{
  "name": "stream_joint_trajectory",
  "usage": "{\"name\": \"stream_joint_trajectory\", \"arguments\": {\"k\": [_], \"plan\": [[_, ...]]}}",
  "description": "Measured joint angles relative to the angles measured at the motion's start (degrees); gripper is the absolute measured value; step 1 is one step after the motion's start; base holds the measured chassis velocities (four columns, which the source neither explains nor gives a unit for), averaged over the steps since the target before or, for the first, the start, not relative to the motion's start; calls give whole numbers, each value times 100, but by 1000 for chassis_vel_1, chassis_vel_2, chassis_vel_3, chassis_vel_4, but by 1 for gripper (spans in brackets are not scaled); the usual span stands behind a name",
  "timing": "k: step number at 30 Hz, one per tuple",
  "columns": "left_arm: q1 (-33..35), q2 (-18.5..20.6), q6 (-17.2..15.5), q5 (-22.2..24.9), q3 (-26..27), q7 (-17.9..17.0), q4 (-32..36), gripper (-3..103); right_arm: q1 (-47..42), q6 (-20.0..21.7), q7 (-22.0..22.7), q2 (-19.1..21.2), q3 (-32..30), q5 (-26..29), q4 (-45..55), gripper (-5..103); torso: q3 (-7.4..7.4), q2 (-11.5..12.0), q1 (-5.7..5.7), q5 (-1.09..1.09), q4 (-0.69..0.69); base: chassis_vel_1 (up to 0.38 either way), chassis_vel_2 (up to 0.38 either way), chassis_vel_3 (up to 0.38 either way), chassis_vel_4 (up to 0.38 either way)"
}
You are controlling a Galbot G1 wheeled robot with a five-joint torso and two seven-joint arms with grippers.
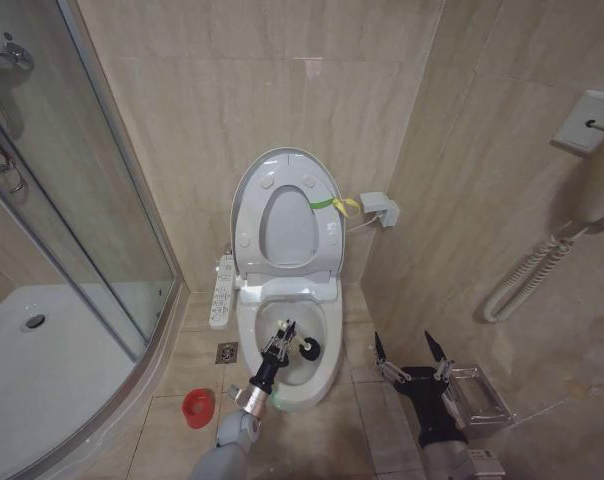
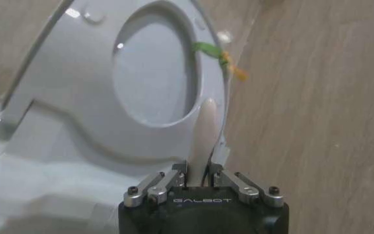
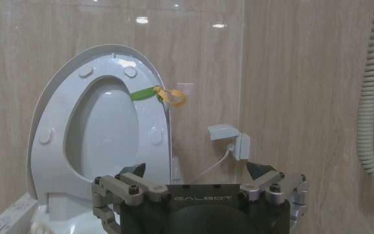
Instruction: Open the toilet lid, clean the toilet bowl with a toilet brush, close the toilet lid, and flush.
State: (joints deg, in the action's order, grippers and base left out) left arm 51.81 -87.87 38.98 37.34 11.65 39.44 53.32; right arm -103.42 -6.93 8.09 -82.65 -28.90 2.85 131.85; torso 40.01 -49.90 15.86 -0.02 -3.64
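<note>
Black-headed toilet brush (image 1: 300, 348) — one — in left tool (image 1: 278, 347)

red cup holder (image 1: 198, 406) on floor | floor drain (image 1: 227, 352) | wall phone (image 1: 600, 175)

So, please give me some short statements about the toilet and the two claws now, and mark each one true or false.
1. The toilet lid is raised and leans toward the back wall. True.
2. The left claw holds the toilet brush over the toilet bowl. True.
3. The right claw grips the brush handle. False: it hangs open over the floor to the right of the bowl, holding nothing.
4. The red cup stands inside the bowl. False: it is on the floor tiles to the left of the toilet.
5. The brush head is black. True.
</note>
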Motion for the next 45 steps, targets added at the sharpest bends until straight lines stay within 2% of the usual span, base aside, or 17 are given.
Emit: {"name": "stream_joint_trajectory", "arguments": {"k": [5,11,14,24,31,34,36,39,45], "plan": [[-100,64,61,-321,45,-20,360,19,0,0,0,0,0,0,0,100,0,0,0,0,-2,0,0,0,0],[-225,191,139,-680,64,-105,415,19,0,0,0,0,0,0,0,100,0,0,0,-1,-1,0,0,0,0],[-220,372,149,-982,77,-168,519,19,0,0,0,0,0,0,0,100,0,0,0,0,0,0,0,0,0],[-296,692,176,-1372,160,-252,519,19,0,0,0,0,0,0,0,100,0,0,0,0,1,0,0,0,0],[-610,746,201,-1417,108,-145,-67,19,0,0,0,0,0,0,0,100,0,0,0,0,1,0,0,0,0],[-1099,666,160,-1298,-10,53,-736,19,0,0,0,0,0,0,0,100,0,0,0,0,-1,0,0,0,0],[-1191,648,148,-1269,-25,77,-860,19,0,0,0,0,1,0,0,100,0,0,0,0,0,0,0,0,0],[-1710,545,91,-1208,-98,193,-1503,19,0,0,0,0,0,0,0,100,0,0,0,1,0,0,0,0,0],[-2042,428,54,-1190,-155,297,-2003,19,0,0,0,0,0,0,0,100,0,0,0,1,-1,0,0,0,0]]}}
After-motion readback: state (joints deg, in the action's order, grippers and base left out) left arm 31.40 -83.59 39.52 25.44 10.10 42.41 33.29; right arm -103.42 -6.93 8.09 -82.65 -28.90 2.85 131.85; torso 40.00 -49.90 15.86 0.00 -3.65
